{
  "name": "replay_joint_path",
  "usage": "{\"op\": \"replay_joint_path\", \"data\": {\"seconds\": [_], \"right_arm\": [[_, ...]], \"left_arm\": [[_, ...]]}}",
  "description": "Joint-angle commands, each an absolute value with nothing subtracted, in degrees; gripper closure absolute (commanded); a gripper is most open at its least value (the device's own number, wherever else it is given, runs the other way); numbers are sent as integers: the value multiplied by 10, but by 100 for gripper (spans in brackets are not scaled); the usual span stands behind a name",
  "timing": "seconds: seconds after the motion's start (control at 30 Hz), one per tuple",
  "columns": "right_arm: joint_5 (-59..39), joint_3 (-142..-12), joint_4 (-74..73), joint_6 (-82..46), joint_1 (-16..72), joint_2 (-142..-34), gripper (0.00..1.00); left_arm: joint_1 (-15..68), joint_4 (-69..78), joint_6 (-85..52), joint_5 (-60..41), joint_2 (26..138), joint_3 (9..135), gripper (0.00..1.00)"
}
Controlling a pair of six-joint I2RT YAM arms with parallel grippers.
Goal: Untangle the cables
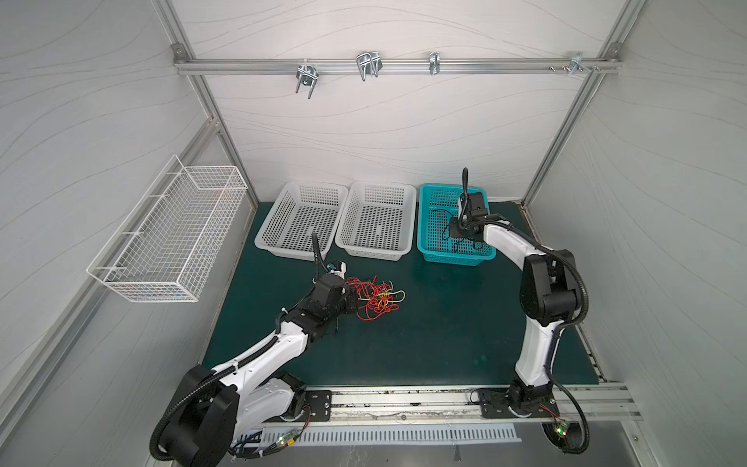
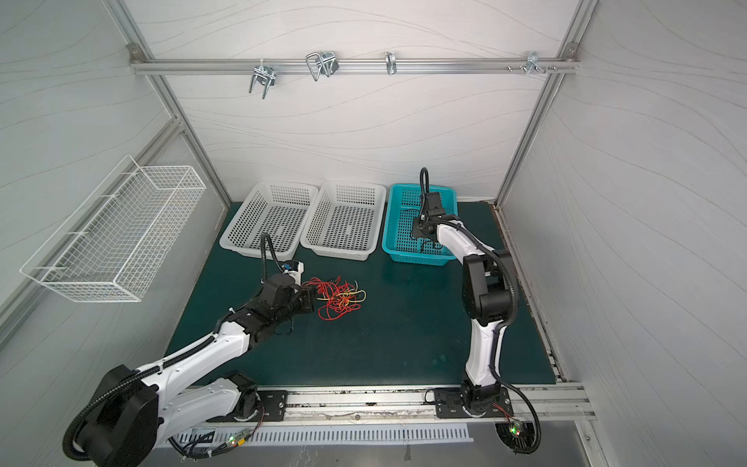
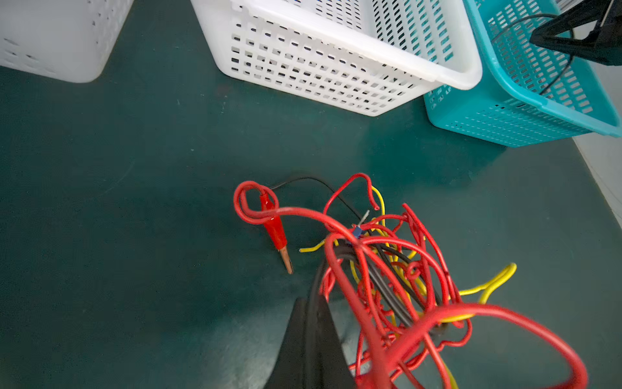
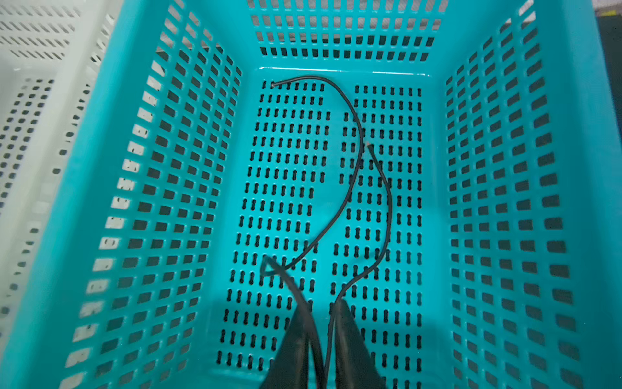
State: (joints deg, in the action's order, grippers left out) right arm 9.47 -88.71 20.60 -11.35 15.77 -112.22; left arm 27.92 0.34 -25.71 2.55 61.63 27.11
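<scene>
At back – 3 bins: 2 white baskets, 1 teal basket w/ 1 black cable. Right gripper jaws slightly parted round it; left gripper pinched shut in red/yellow tangle – loops drape over it.

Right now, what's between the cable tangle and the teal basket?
Nothing but bare green mat. It separates the cable tangle from the teal basket, and both top views show that stretch clear.
</scene>
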Motion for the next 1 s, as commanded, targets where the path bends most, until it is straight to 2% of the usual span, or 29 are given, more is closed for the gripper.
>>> {"op": "replay_joint_path", "data": {"seconds": [0.0, 0.13, 0.2, 0.23, 0.33, 0.4, 0.43, 0.53, 0.63, 0.87, 0.97], "right_arm": [[76, -894, 245, -86, 162, -1065, 71], [92, -866, 238, -56, 189, -1009, 52], [104, -856, 237, -39, 208, -985, 47], [108, -852, 240, -32, 221, -974, 46], [93, -826, 238, -22, 257, -946, 43], [67, -795, 228, -29, 282, -930, 43], [52, -777, 219, -39, 295, -924, 43], [30, -716, 190, -68, 337, -912, 42], [24, -674, 172, -93, 376, -914, 43], [-4, -636, 138, -104, 438, -923, 40], [-27, -635, 131, -87, 451, -918, 32]], "left_arm": [[282, 16, -260, 41, 618, 290, 100], [282, 7, -266, 62, 617, 291, 100], [282, -2, -275, 82, 614, 292, 100], [282, -8, -277, 89, 611, 292, 95], [281, -22, -282, 100, 602, 292, 69], [282, -39, -291, 112, 596, 296, 47], [282, -51, -294, 118, 593, 299, 39], [281, -78, -302, 126, 584, 305, 25], [281, -95, -309, 128, 573, 305, 18], [281, -114, -321, 132, 552, 306, 16], [282, -117, -327, 125, 541, 306, 16]]}}
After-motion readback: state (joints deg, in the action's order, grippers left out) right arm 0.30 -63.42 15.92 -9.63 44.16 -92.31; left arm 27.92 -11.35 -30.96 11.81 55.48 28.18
